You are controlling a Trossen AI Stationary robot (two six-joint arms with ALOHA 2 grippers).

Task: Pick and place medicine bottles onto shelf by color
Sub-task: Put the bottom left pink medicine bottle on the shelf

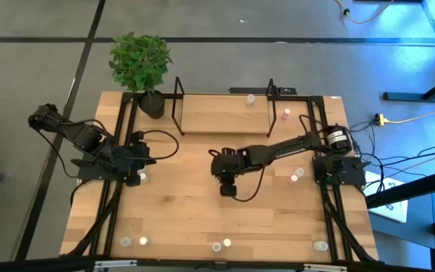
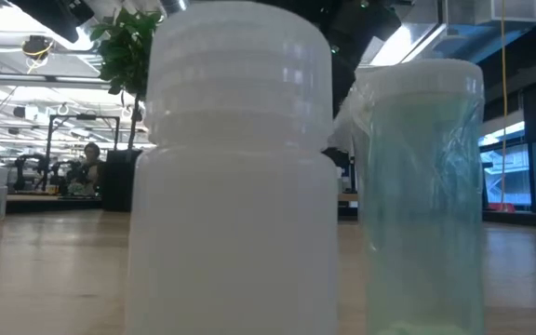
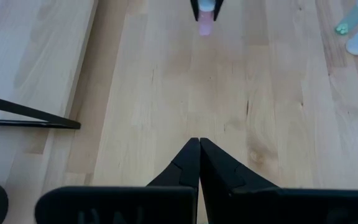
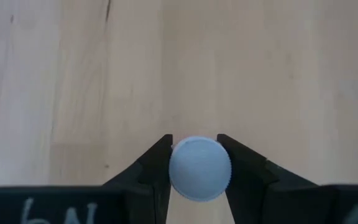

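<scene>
White ribbed cap of a bottle (image 4: 199, 168) sits clamped between my right gripper (image 4: 194, 163) jaws, axis upright; from above that gripper (image 1: 228, 189) is mid-table, shelf (image 1: 217, 113) straight beyond it; left gripper (image 3: 199, 163) shut, parked.

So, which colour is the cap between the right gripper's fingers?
White, seen best in the right wrist view: cap, right gripper.

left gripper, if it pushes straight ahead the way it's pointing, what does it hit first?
Likely the bare table top, short of the pink bottle held in the right gripper, straight ahead of the shut left gripper. Only bare table lies before that. Depth and height are unclear.
</scene>
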